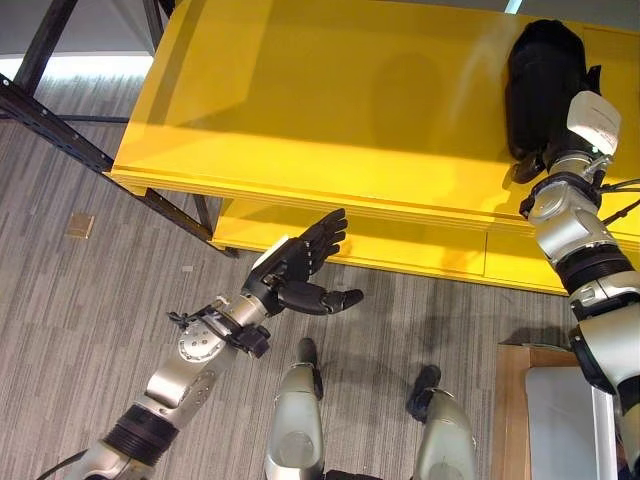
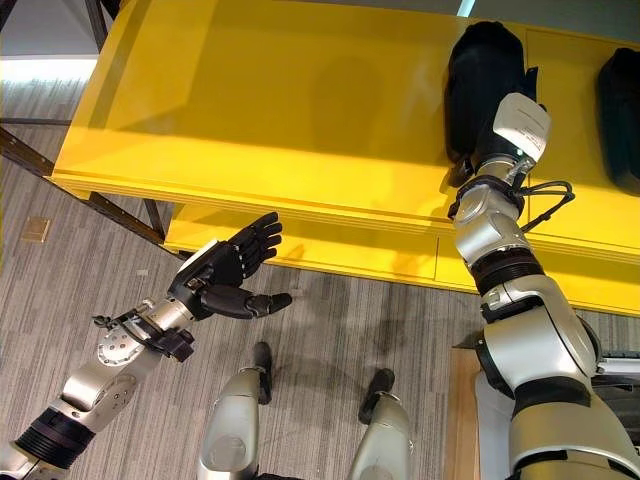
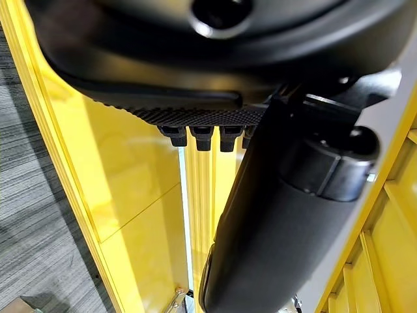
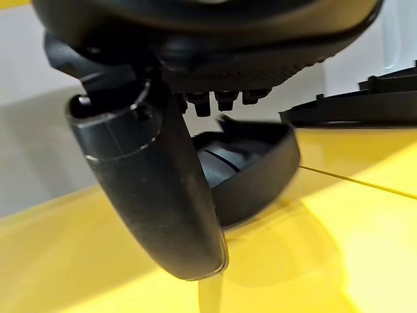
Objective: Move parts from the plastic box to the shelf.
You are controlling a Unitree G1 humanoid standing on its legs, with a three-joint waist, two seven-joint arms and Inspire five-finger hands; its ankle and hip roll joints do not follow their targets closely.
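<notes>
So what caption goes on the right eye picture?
Right hand at a black part on the yellow shelf; left hand open.

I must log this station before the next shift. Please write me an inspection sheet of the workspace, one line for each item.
Surface: yellow shelf, top mostly bare, a lower yellow level beneath its front edge.
Job's things: black part on the shelf top under the right hand; second black part further to the right.
Clutter: small tan piece on the floor.
Hands: left hand open, held in the air before the shelf edge; right hand at the black part, grip not readable.
Cables: black cable looped at the right arm near the wrist.
Surroundings: grey striped floor; dark metal frame left of the shelf.
</notes>
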